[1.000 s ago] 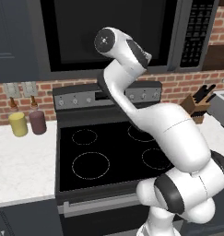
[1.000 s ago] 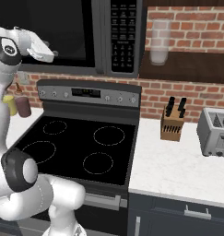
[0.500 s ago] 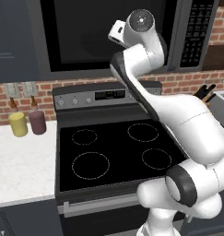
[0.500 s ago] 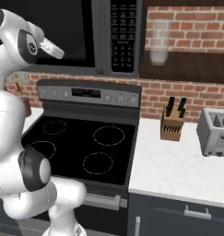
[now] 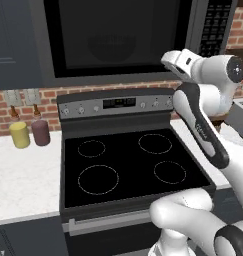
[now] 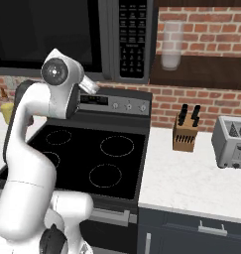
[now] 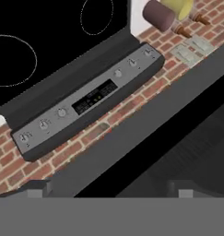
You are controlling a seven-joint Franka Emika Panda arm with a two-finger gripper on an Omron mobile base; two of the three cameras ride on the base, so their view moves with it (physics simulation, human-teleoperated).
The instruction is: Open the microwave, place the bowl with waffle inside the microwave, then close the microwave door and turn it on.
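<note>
A home kitchen: a stove [image 5: 127, 165] under a microwave [image 5: 118, 37], brick backsplash [image 6: 201, 104], toaster [image 6: 232, 142], knife block [image 6: 185, 131].

Arm raised high, pincer [image 7: 111, 188] spread wide, empty.

One microwave [image 5: 118, 40], one stove [image 5: 128, 165] with four burner rings, two bottles [image 5: 30, 132], one knife block [image 6: 185, 133], one toaster [image 6: 232, 143], one glass jar [image 6: 171, 45].

Stove [image 5: 128, 165], toaster [image 6: 232, 142], knife block [image 6: 185, 133]
</note>
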